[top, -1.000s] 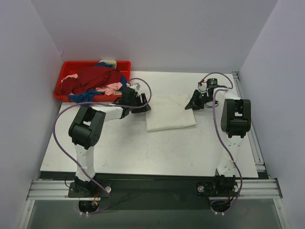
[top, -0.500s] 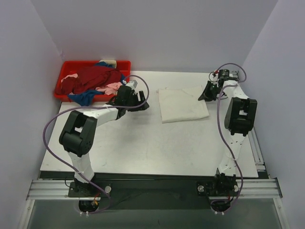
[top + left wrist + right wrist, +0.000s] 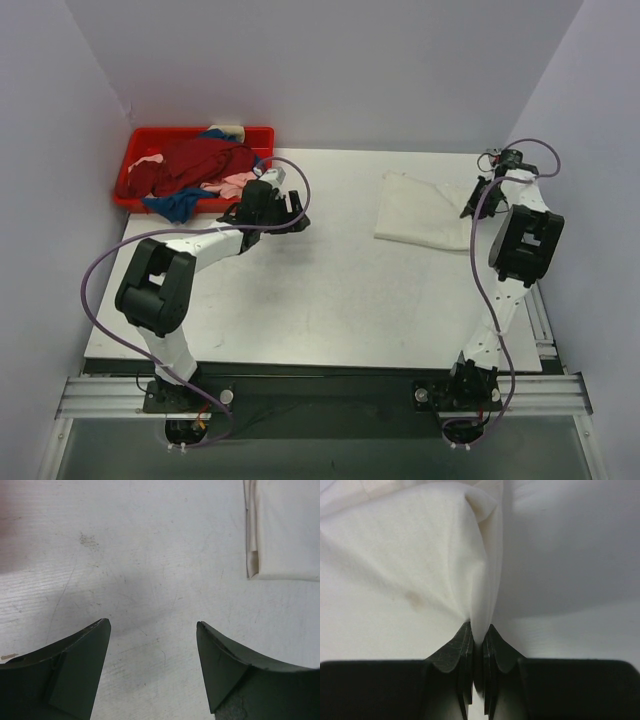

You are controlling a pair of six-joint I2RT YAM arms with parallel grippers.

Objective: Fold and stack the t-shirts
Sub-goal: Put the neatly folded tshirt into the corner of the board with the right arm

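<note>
While the folded cream-white t-shirt point(image 3: 425, 210) lies at the far right of the surface point(image 3: 330, 300), the right gripper point(image 3: 477, 630) has its jaws clamped on a pinch of its cloth. The left gripper point(image 3: 152, 625), jaws apart, hangs over bare surface near the red tray point(image 3: 160, 134) holding the remaining t-shirts point(image 3: 195, 165).

We've got the cream-white t-shirt point(image 3: 425, 222) folded, far right on the counter point(image 3: 330, 300); dark red t-shirt point(image 3: 195, 160), blue t-shirt point(image 3: 172, 205) and pink t-shirt point(image 3: 235, 185) sit crumpled together far left.
</note>
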